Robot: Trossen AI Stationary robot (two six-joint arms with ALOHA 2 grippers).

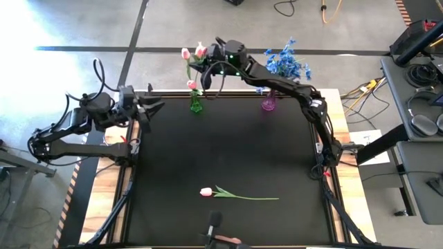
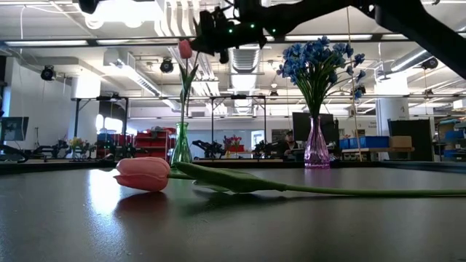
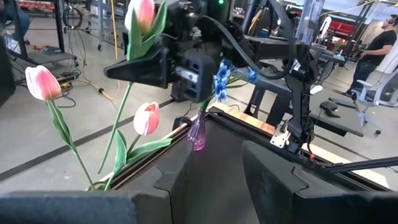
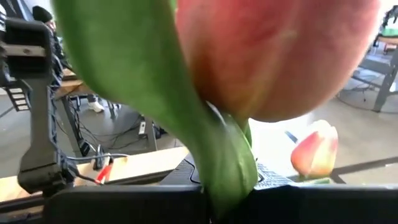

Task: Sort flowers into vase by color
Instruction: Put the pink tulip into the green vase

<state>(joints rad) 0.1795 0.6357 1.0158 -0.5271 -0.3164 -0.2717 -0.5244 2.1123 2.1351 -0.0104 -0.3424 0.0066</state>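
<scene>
My right gripper (image 1: 208,61) reaches over the table's far edge and is shut on a pink tulip (image 3: 142,12) above the green vase (image 1: 196,104). Two more pink tulips (image 3: 42,82) (image 3: 147,118) stand in that vase. The pink vase (image 1: 268,104) beside it holds blue flowers (image 1: 287,59). Another pink tulip (image 1: 208,192) lies flat on the black table near the front edge, with its stem (image 1: 252,198) pointing right. My left gripper (image 3: 205,180) waits open at the table's far left corner, with nothing between its fingers. My right gripper pinches the tulip's stem and leaf just below the bloom (image 4: 230,162) between its two fingers. The fingers lie level, come from the table's right side and cross the stem. The tulip stands upright, its bloom above the fingers and its stem (image 2: 182,102) hanging free, not yet in the green vase.
The low camera's mount (image 1: 214,228) stands at the front edge. A wooden frame (image 1: 104,187) borders the black mat. Beyond the table a person (image 3: 379,43) stands among desks, cables and equipment. Open mat lies between the vases and the lying tulip.
</scene>
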